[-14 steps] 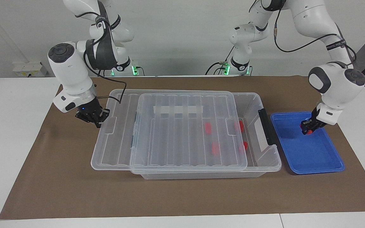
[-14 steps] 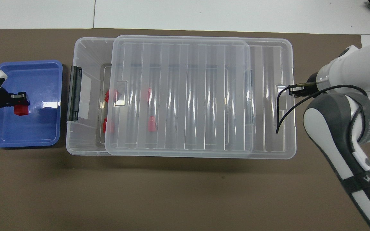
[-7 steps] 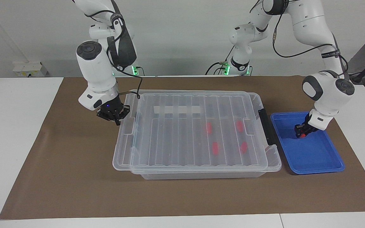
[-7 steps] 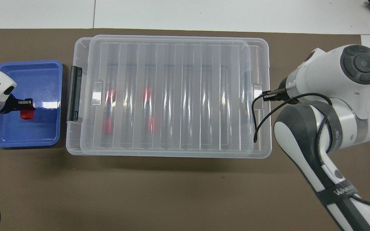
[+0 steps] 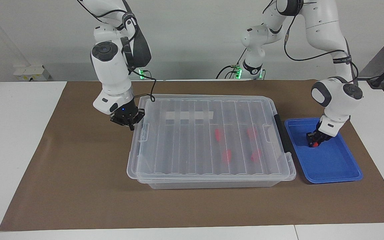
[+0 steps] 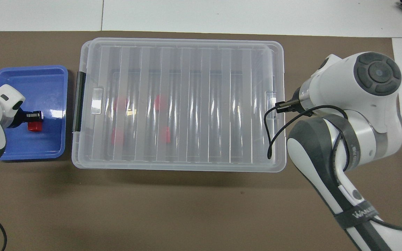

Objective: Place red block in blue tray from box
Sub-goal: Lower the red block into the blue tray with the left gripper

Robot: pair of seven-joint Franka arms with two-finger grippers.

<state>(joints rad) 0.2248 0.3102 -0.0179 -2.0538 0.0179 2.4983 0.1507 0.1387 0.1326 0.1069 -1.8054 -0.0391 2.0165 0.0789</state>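
Note:
The blue tray (image 5: 332,166) (image 6: 47,146) lies at the left arm's end of the table. My left gripper (image 5: 313,141) (image 6: 32,119) is low inside it, shut on a red block (image 5: 316,144) (image 6: 33,127). The box (image 5: 212,183) (image 6: 178,165) stands mid-table beside the tray. Its ribbed clear lid (image 5: 185,146) (image 6: 201,69) lies squarely on it. Several red blocks (image 5: 226,155) (image 6: 160,101) show blurred through the lid. My right gripper (image 5: 129,121) (image 6: 280,106) is shut on the lid's edge at the right arm's end.
A black bar (image 5: 280,132) (image 6: 79,101) runs along the box's end beside the tray. A white tape strip (image 5: 189,115) is on the box's wall. The right arm's black cable (image 6: 270,139) hangs over the lid's end. A brown mat (image 5: 78,186) covers the table.
My right gripper has slid the lid toward the left arm's end until it covers the box. My left gripper has sunk lower in the tray with the red block.

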